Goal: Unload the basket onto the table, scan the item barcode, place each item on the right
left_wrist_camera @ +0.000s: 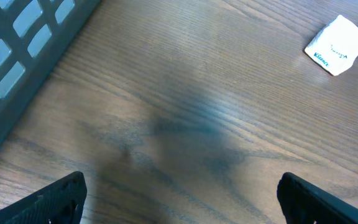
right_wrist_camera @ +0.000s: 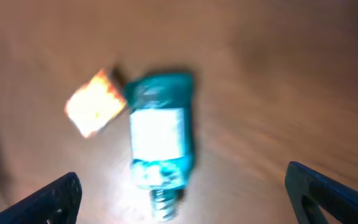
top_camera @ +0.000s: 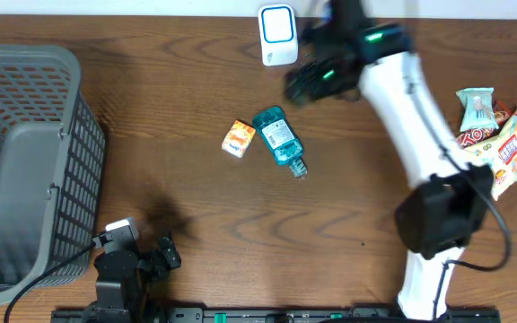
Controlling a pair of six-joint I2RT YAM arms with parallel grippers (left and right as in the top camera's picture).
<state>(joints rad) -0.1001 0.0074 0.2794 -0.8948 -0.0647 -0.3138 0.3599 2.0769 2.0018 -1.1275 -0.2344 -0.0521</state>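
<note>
Closest to its own lens, my right gripper [right_wrist_camera: 188,196] showed its jaws at the two bottom corners of the wrist frame, spread wide and holding nothing; beneath it, blurred, the teal bottle [right_wrist_camera: 160,134] lay on its side on the wooden table [right_wrist_camera: 303,74], white label up, cap toward the bottom of the frame; a small orange packet [right_wrist_camera: 92,109] lay just beside it, to the upper left. From overhead I saw that arm reaching into the upper middle of the frame, its gripper hovering between the bottle and the white-and-blue scanner [top_camera: 277,34] at the top edge, touching neither; the bottle lay near the centre of the table, well apart from the scanner. My left gripper [left_wrist_camera: 188,202] was likewise fully open and empty, low over bare wood at the bottom left of the overhead frame, near the grey basket [top_camera: 25,170]; a heap of snack packets [top_camera: 501,135] lay at the right edge.
</note>
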